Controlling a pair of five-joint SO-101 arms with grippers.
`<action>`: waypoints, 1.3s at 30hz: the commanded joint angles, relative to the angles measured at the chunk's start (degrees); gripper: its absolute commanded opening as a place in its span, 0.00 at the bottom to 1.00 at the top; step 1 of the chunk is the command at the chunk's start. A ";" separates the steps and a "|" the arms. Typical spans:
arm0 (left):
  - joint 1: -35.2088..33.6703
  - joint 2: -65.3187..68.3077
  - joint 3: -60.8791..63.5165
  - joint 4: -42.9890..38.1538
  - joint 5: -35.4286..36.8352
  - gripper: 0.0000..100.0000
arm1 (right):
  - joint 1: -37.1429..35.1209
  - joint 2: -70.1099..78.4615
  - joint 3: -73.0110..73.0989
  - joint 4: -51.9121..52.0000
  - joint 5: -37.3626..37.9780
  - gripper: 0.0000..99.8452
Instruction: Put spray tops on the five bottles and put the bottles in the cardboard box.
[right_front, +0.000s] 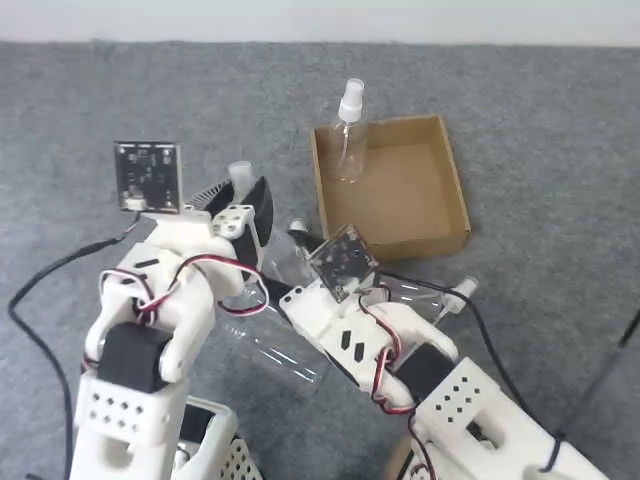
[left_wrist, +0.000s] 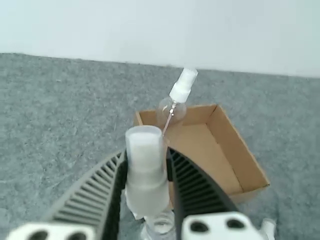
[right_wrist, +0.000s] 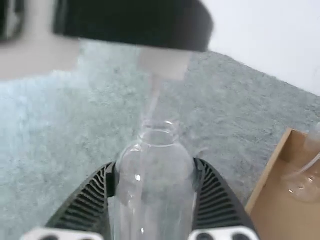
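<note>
Above upright bottle (right_wrist: 155, 175), spray top (left_wrist: 146, 165) vertical.

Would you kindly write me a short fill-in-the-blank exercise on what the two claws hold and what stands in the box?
1. The left claw is shut on a white ____.
2. The right claw is shut on a clear, uncapped ____.
3. In the cardboard box stands ____ capped bottle.
Missing words: spray top; bottle; one.
</note>
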 joint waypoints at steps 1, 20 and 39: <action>1.05 -1.23 0.48 -1.49 -0.88 0.02 | 2.24 -1.80 1.05 -6.20 0.35 0.01; 3.60 -1.58 -2.33 1.67 -5.98 0.20 | 2.33 -2.24 3.16 -7.25 3.43 0.01; -4.04 17.93 -16.75 2.29 -9.32 0.20 | 2.33 -2.33 3.25 -6.73 3.60 0.01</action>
